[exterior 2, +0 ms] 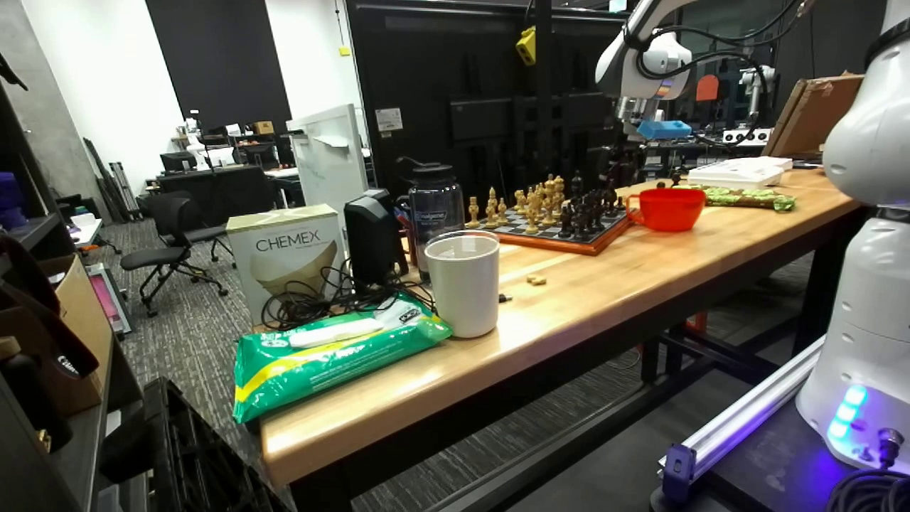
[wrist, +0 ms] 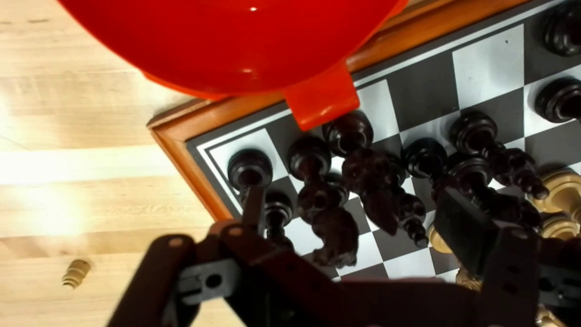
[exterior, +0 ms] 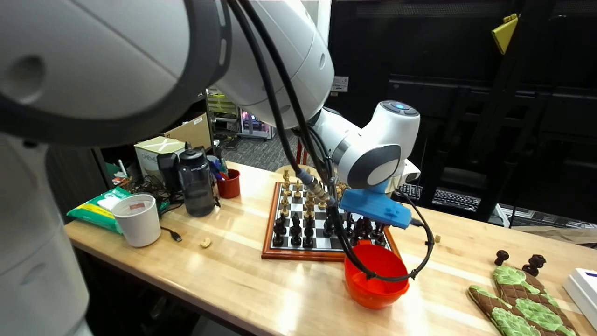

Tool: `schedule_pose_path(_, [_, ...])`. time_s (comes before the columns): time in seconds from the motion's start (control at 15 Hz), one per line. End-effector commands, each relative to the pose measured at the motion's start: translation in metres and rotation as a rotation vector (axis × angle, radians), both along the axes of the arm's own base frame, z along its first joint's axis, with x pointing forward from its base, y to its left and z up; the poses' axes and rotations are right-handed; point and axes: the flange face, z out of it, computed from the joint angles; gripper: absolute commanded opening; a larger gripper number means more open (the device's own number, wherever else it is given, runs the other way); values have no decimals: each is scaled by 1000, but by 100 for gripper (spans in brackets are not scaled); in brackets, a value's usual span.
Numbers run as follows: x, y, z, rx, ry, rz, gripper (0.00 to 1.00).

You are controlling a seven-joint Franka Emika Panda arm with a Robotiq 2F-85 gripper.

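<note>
We see the gripper (wrist: 358, 215) above the board (exterior: 298, 255), its fingers (wrist: 467, 231) wide apart over the black pieces (wrist: 370, 181), which stand crowded near one corner. We cannot tell whether a finger touches one. Beside that corner sits the red bowl (exterior: 375, 298), its handle (wrist: 324, 97) overhanging the board's edge. Off the adjoining edge, a gold piece (wrist: 76, 273) is on the table (wrist: 91, 204).

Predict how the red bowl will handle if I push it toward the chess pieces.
The red bowl looks glossy, so it may be slippery to grip. Its low, wide shape probably favors sliding over tipping. Its tab juts over the chessboard beside a dark chess piece, so a push could topple that piece.
</note>
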Motion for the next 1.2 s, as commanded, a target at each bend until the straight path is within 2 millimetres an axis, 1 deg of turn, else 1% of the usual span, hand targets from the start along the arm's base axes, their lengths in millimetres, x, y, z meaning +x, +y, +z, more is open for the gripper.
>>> schedule_pose_path(0.0, [4, -5, 1, 8, -8, -8, 64])
schedule_pose_path(0.07, [4, -6, 0, 9, -7, -9, 57])
schedule_pose_path(0.13, [5, -6, 0, 9, -7, -9, 48])
schedule_pose_path(0.27, [6, -7, -1, 8, -5, -9, 33])
schedule_pose_path(0.47, [8, -8, 2, 7, -8, -7, 8])
schedule_pose_path(0.53, [8, -8, 2, 7, -8, -7, 2])
schedule_pose_path(0.6, [8, -9, 3, 6, -9, -8, 0])
schedule_pose_path(0.67, [8, -10, 3, 8, -8, -9, 4])
schedule_pose_path(0.87, [6, -10, 4, 8, -6, -7, 5])
schedule_pose_path(1.13, [1, -8, 12, 0, -7, -7, 5])
